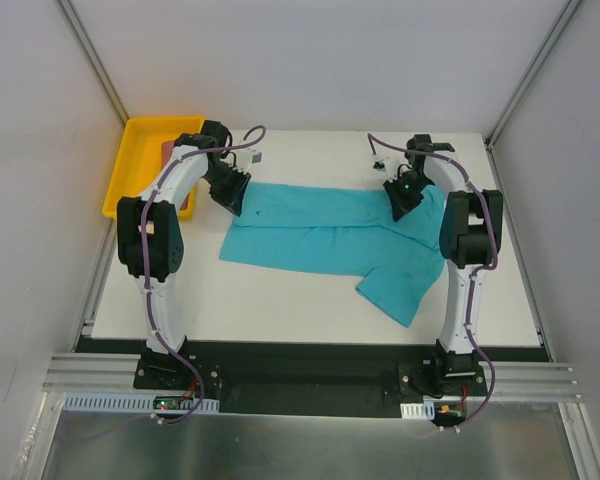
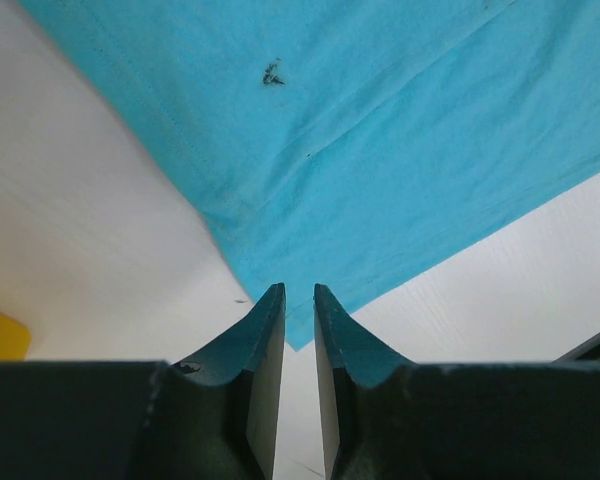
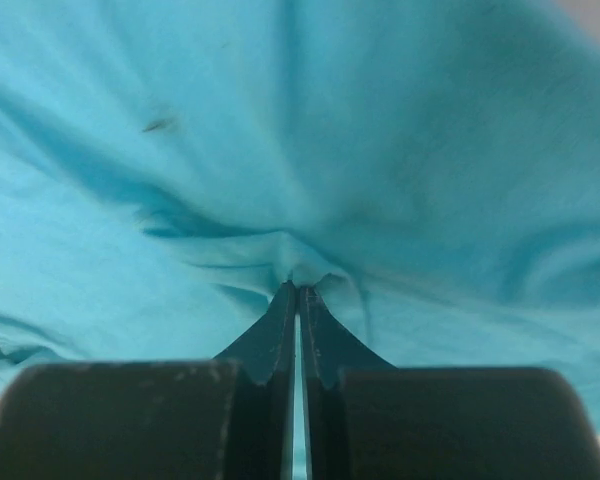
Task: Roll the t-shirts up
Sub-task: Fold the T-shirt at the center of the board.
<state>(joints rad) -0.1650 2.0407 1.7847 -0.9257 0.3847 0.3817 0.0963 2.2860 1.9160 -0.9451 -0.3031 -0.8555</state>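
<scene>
Right wrist view: right hand [image 3: 298,292] pinches teal t-shirt [image 3: 400,140] fold.

Both arms are raised from their bases at the near edge and bent forward at the elbow. The left arm [image 1: 158,225] is reached toward the far left, with its wrist angled down and inward. The left gripper [image 2: 298,292] is held above the table, its fingers parted by only a narrow gap, and nothing is seen clamped between them. The right arm [image 1: 468,235] is bent inward toward the middle, its wrist pitched steeply down. The right gripper [image 3: 298,288] is closed tight, and a fold of the teal t-shirt [image 3: 400,150] is pinched at its fingertips.
</scene>
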